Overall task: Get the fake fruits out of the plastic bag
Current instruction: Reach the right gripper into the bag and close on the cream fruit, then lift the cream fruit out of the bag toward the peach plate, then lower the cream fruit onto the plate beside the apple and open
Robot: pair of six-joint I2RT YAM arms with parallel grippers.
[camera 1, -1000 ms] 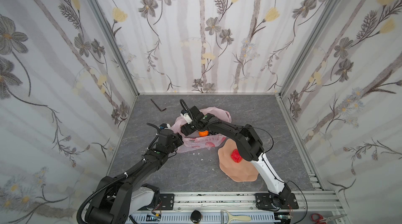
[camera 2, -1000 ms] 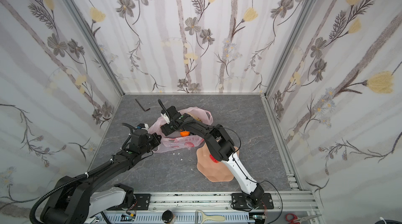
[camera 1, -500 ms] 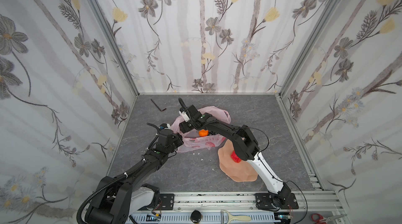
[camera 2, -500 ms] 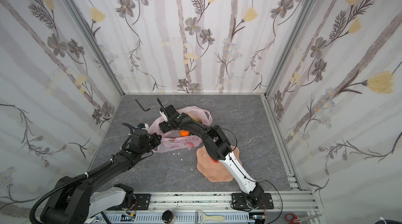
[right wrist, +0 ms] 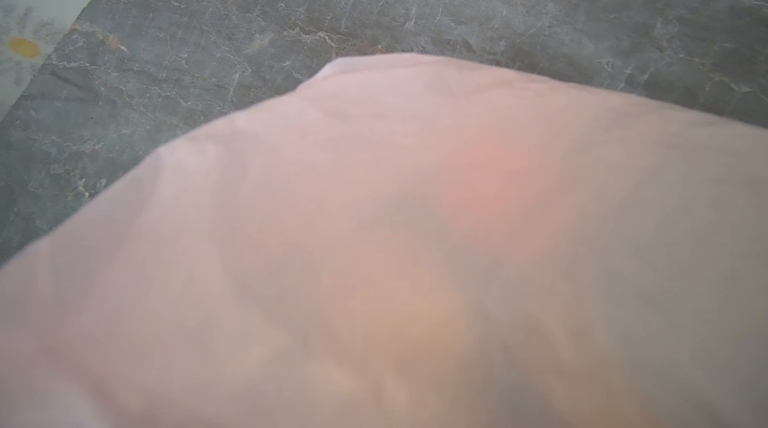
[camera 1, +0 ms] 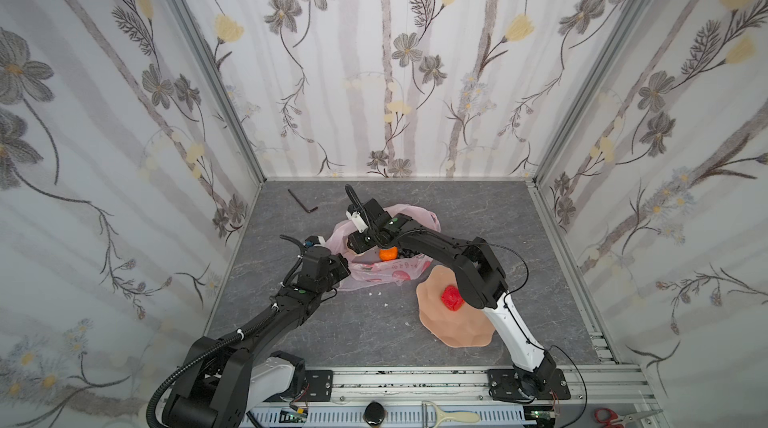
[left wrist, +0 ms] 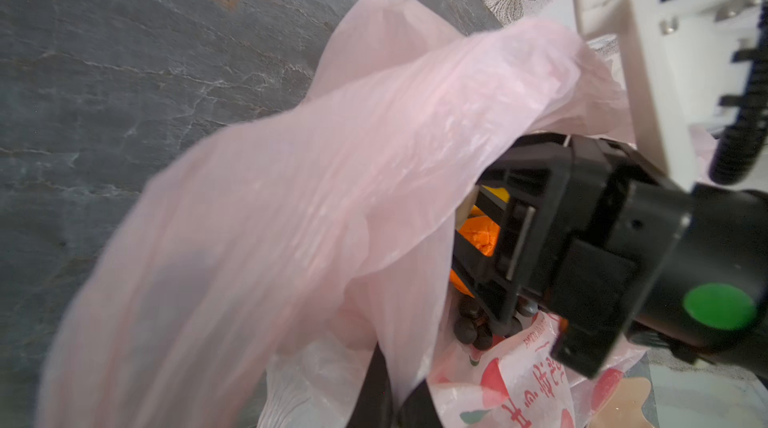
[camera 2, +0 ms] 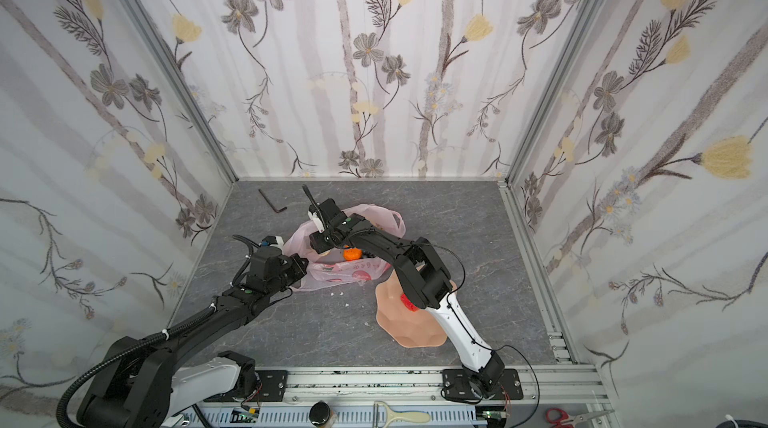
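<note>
The pale-pink plastic bag (camera 1: pixel 386 274) (camera 2: pixel 353 274) lies mid-table with its mouth held up. My left gripper (camera 1: pixel 343 270) (left wrist: pixel 388 397) is shut on the bag's near edge. My right gripper (camera 1: pixel 365 245) (left wrist: pixel 469 239) reaches into the mouth. Its fingers stand on either side of an orange fruit (left wrist: pixel 480 235), their tips behind the film. Dark purple grapes (left wrist: pixel 469 324) and a yellow piece (left wrist: pixel 496 193) lie beside it. In both top views an orange fruit (camera 1: pixel 387 254) (camera 2: pixel 351 254) shows in the opening. A red fruit (camera 1: pixel 452 298) sits on the peach dish (camera 1: pixel 457 332). Blurred bag film (right wrist: pixel 415 239) fills the right wrist view.
A black Allen key (camera 1: pixel 303 202) (camera 2: pixel 272 202) lies at the back left. White crumbs (camera 1: pixel 376 293) dot the table in front of the bag. Flowered walls close in three sides. A peeler (camera 1: pixel 449 416) and scissors (camera 1: pixel 611 419) rest on the front rail.
My right arm has shifted a little to the right and toward the back wall. My left arm and the bag edge it holds have stayed put.
</note>
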